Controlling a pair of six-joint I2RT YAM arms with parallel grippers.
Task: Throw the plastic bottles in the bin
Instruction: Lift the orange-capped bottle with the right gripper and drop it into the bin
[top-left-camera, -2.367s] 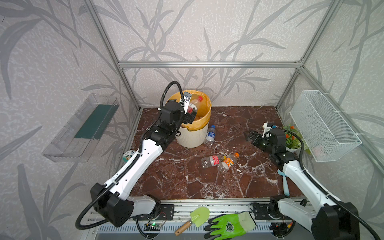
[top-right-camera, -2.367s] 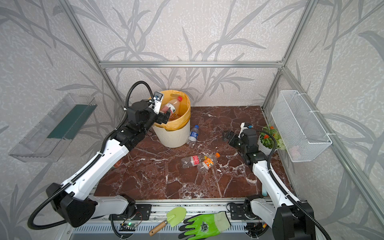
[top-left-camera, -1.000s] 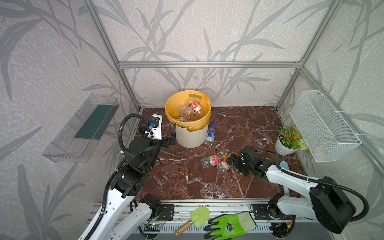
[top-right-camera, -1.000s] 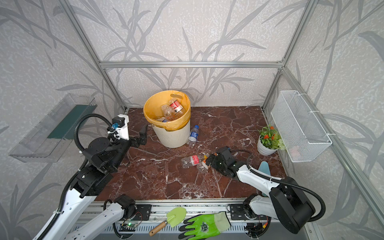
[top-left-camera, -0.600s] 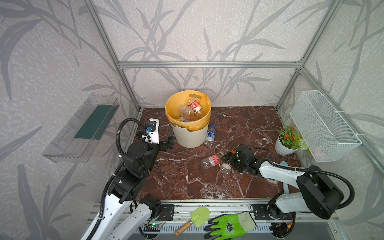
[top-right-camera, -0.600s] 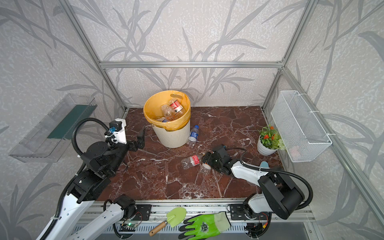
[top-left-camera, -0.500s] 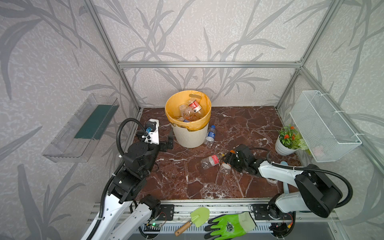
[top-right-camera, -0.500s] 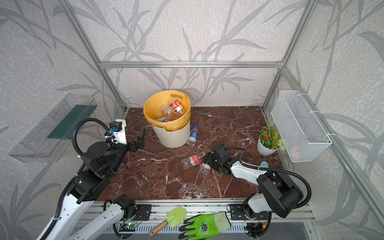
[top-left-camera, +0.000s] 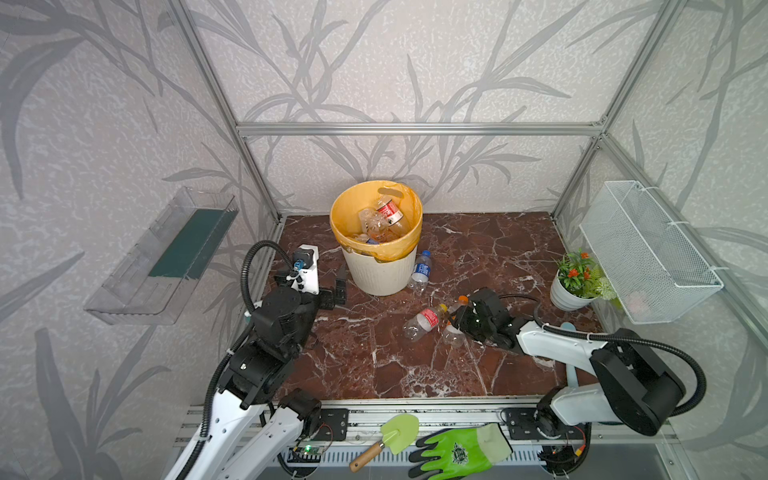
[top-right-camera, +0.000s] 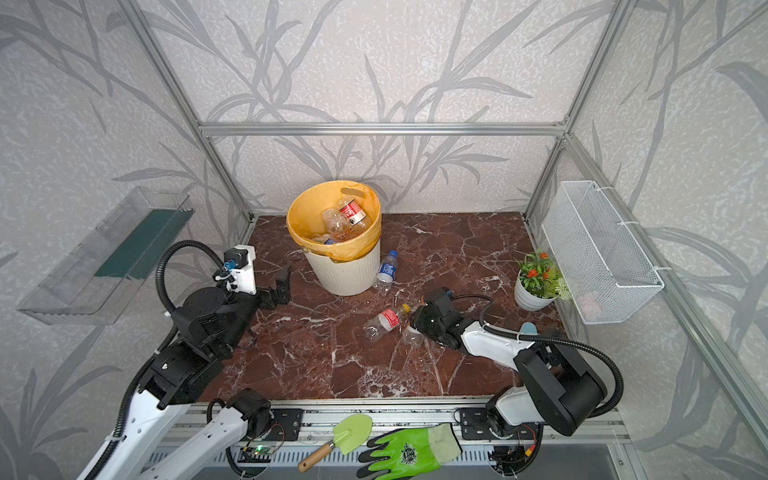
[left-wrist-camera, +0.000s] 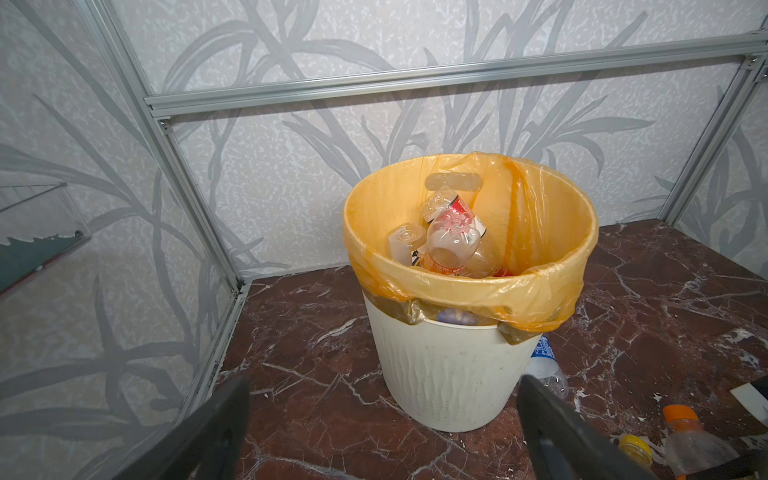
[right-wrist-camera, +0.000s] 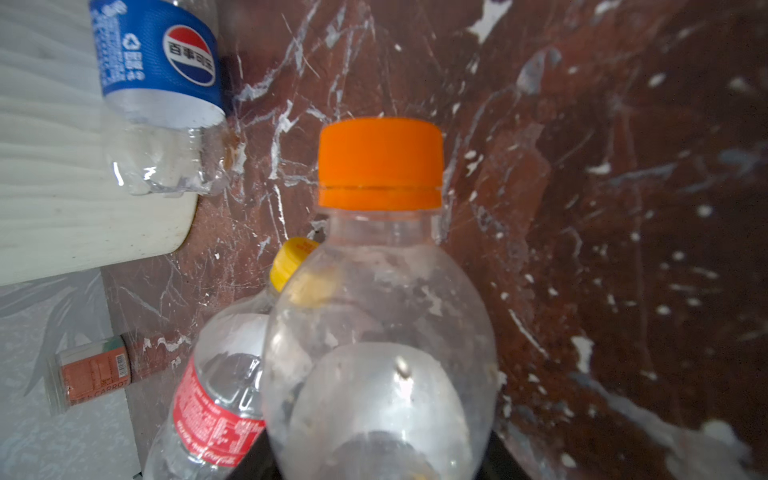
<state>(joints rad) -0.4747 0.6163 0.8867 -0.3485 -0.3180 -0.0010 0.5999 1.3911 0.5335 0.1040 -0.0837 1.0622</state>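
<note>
In both top views, bin (top-left-camera: 382, 274) (top-right-camera: 345, 274) at 11 o'clock of the desk (top-left-camera: 374, 365), close to the back wall, with several plastic bottles (top-left-camera: 384, 216) already inside the yellow-orange bag.

Near the middle of the desk, at 5 o'clock from the bin, right pincer (top-left-camera: 459, 322) (top-right-camera: 417, 323) low and clenched on the orange-capped bottle (right-wrist-camera: 378, 332). Black fingers (right-wrist-camera: 498, 463) pressed to both flanks, cap pointing away from the wrist. Resting on the desk or just over it: cannot tell.

Just beside, at 9 o'clock of that pincer in a top view, red-label bottle (top-left-camera: 424, 322) with yellow cap, lying on its side. Touching its neighbour or only very near: not clear.

At 4 o'clock of the bin, right against the ribbed wall, blue-label bottle (top-left-camera: 420, 270).

At 8 o'clock of the bin, near but apart, left pincer (top-left-camera: 340, 282) spread wide, grasping nothing.
</note>
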